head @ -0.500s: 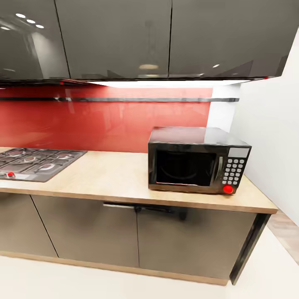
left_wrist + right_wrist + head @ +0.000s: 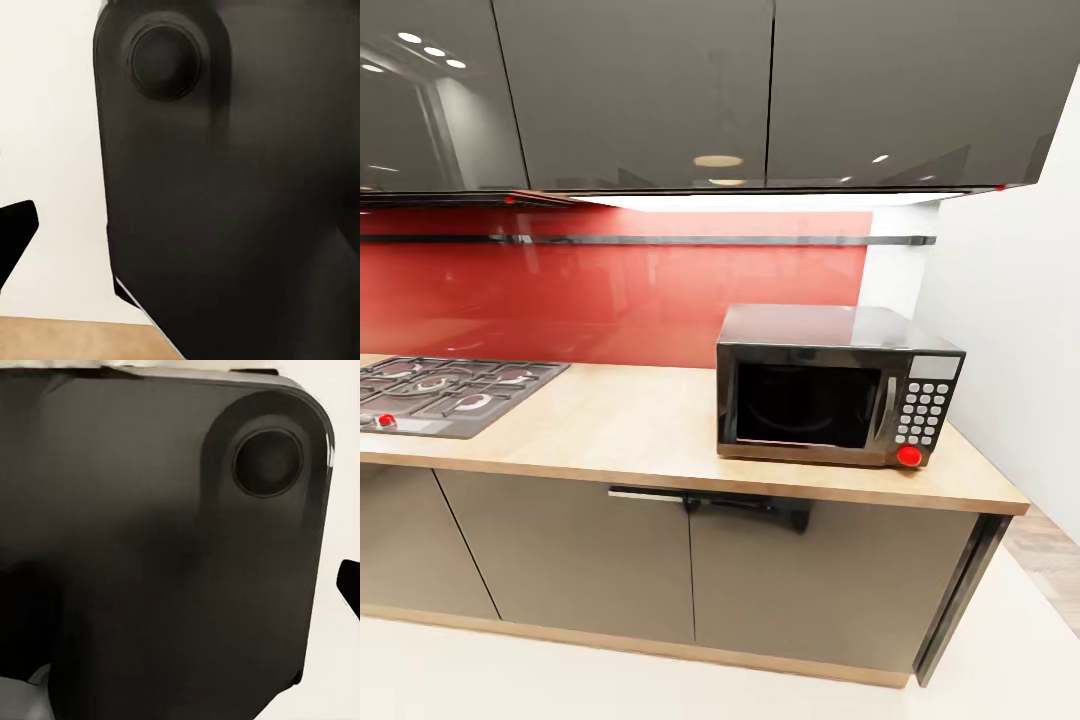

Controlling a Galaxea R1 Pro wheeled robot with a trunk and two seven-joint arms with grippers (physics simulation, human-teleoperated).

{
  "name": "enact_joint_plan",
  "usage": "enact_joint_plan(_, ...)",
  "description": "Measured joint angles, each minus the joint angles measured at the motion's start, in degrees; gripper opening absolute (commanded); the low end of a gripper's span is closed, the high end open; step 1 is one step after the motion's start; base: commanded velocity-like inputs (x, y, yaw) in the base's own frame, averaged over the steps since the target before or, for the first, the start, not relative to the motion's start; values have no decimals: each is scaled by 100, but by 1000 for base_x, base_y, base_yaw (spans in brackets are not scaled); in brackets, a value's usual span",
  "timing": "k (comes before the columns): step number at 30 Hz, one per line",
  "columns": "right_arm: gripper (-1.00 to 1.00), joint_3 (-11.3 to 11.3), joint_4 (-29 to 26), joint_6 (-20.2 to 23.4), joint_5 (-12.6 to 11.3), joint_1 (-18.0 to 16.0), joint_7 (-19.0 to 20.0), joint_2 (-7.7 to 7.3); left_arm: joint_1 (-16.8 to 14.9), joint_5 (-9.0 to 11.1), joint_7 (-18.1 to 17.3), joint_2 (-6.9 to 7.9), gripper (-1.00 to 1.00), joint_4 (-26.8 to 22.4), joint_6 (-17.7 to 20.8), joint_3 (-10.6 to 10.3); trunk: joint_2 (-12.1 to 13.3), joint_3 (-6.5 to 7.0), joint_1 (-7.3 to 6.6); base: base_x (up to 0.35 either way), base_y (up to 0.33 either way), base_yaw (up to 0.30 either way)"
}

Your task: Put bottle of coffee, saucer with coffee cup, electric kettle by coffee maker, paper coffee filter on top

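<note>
Head view takes in a run of kitchen units, none of the coffee things among them. Biggest are the dark glossy wall cupboards (image 2: 630,95) from ten to two o'clock, then the red wall panel (image 2: 610,290) under them and the grey base cupboards (image 2: 590,560) across the lower half. The wooden counter (image 2: 630,425) runs from nine o'clock to about four. On it a black microwave (image 2: 835,385) sits at three o'clock, near the counter's end by the white wall, and a gas hob (image 2: 445,392) is let into it at nine o'clock. Between them the counter top is bare wood.

The coffee maker, coffee bottle, filter, saucer, cup and kettle cannot be placed from these pictures, so my guess is that the robot is travelling or searching, and the task looks hardly begun. To do this step well, I would turn the head and base slowly along the counter past the hob until the coffee maker and the shelf come into sight, and settle the base square to them before reaching.

Both wrist views look onto a dark rounded housing (image 2: 225,187) (image 2: 157,555), probably part of the robot itself, so whether either set of fingers is spread or pressed together I cannot tell. Keep the arms tucked while driving.
</note>
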Motion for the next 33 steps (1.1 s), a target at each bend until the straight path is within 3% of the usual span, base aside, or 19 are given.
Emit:
enact_joint_plan(18, 100, 24, -167, -99, 9, 0, -26, -26, 0, 16, 6, -15, 100, 5, -604, 37, 0, -50, 0, 0, 0, 220)
enact_joint_plan(26, 100, 30, -167, -99, 15, 0, -32, -26, 1, 16, 23, -8, 100, 11, -557, 39, 0, -85, 0, 0, 0, 260)
enact_joint_plan(33, 100, 36, -165, -106, 15, 0, -32, -29, 1, 23, 33, -7, 100, 13, -547, 35, 280, 9, -153, 0, 0, 260)
